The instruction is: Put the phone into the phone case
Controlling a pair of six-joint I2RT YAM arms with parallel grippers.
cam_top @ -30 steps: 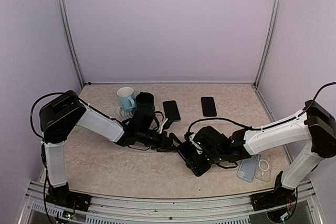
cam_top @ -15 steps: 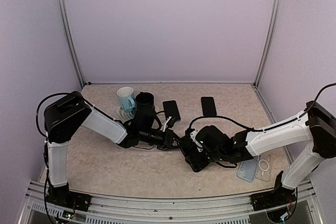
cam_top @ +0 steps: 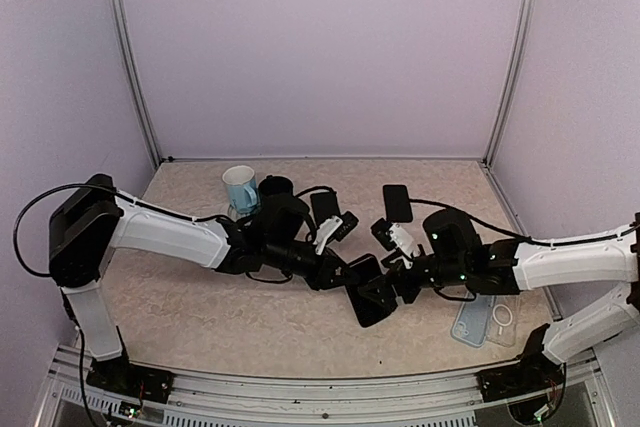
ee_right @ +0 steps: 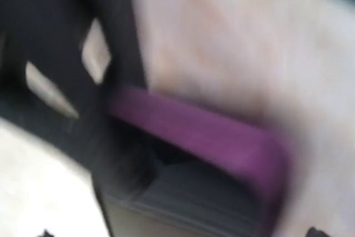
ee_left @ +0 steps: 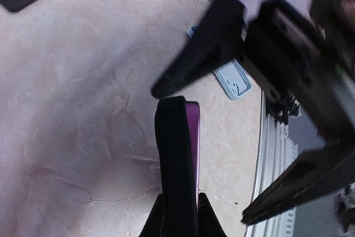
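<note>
The white-shelled, black-jointed left arm [cam_top: 165, 232] and matching right arm [cam_top: 570, 259] carry thin black cables [cam_top: 24, 215] looping alongside. The left gripper [ee_left: 178, 215] has 2 matte black fingers.

My top view is bright and evenly lit, with no hard light source I can pick out. The lilac walls look washed pale, and the table [cam_top: 190, 317] carries only faint, soft shadows beneath the arms. Everything there is sharp. On my left wrist view the phone [ee_left: 176, 159] edge is crisp, while the right fingers [ee_left: 211, 43] close to the lens smear dark. My right wrist view is all motion blur, the phone just a purple streak against pale table, with nothing in focus.
</note>
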